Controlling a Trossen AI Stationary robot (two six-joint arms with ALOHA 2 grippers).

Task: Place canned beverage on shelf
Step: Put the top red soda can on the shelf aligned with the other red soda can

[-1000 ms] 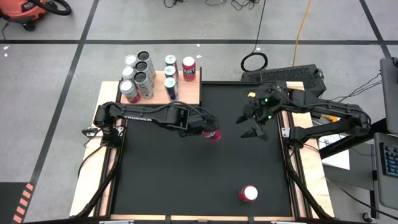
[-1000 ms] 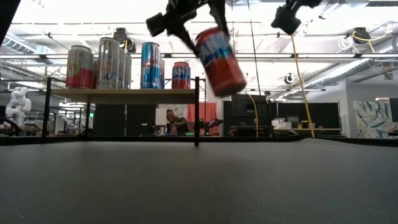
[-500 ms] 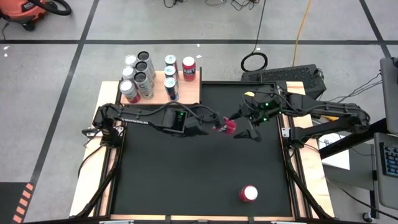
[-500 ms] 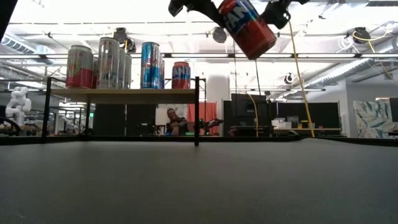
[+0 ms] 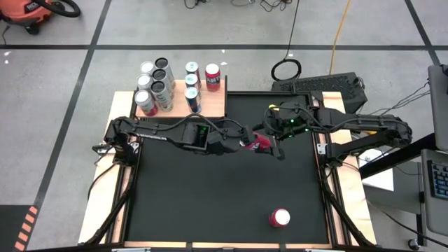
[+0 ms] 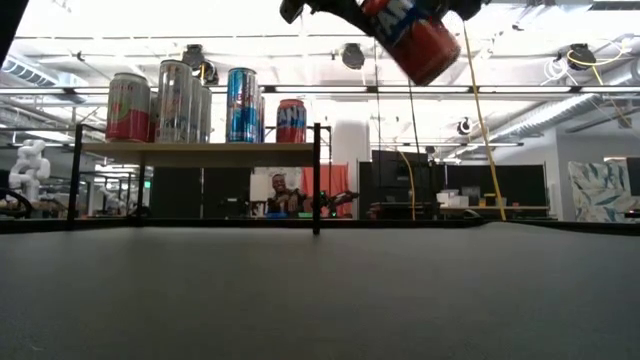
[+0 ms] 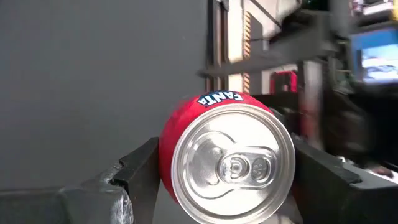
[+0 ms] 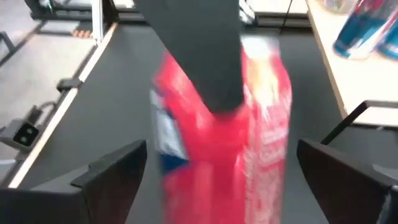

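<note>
Above the black mat's centre, the left gripper (image 5: pixel 246 145) pinches a red aluminium Fanta can (image 5: pixel 257 144); the right gripper (image 5: pixel 274 145), jaws spread, flanks it. The pale wooden shelf (image 5: pixel 210 103) stands at eleven o'clock.

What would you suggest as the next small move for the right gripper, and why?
Probably close it on the red Fanta can: the left gripper holds the can in mid-air, and the right gripper stands open with its fingers on either side of it, apparently for a handover.
</note>
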